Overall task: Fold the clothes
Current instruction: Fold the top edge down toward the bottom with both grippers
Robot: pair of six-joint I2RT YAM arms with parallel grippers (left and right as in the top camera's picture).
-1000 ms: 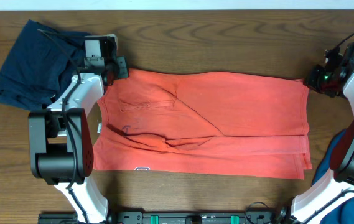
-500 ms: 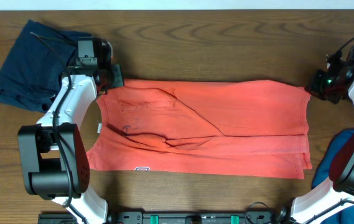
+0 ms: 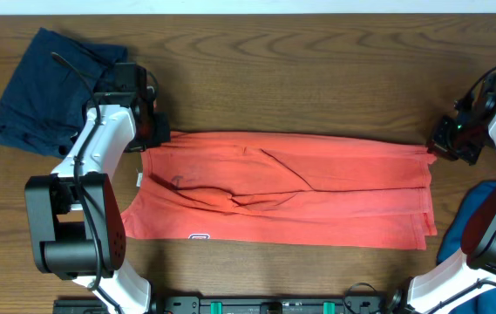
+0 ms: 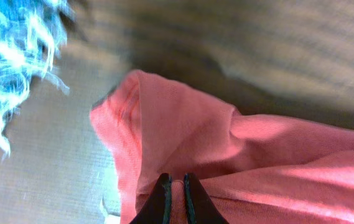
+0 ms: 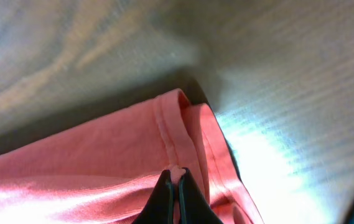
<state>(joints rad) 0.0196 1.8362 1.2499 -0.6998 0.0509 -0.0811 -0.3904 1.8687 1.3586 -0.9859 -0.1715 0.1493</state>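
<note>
Far-L corner of tabletop (image 3: 317,70): crumpled navy garment (image 3: 47,87), just beside the L arm's wrist and apart from the red cloth. The L arm's base stands near-L, and its links run up along the L end of the red garment (image 3: 317,196), covering part of that edge. L claw (image 3: 153,139) sits at the garment's far-L corner. In the wrist view its fingers (image 4: 162,194) are nearly together w/ red cloth pinched btwn them and a fold bunched up ahead of the tips, so it's clamped on the garment. Blurred blue fuzz fills that view's top-L corner; can't tell what it is. The red garment lies mid-tabletop, long side running L-R, doubled over lengthwise, w/ creases fanning out from L of centre. Layered hems show at the R end, and a small white tag (image 3: 199,236) sits at the near edge. Wide bare wood behind the far edge, only a thin strip along the near edge. R claw (image 3: 435,146) is at the far-R corner. In its wrist view the fingertips (image 5: 165,191) are closed tight on the stitched hem, w/ bare wood beyond that corner. Blue cloth (image 3: 453,237) lies near-R, partly hidden by the R arm, just beside the garment's R end.
</note>
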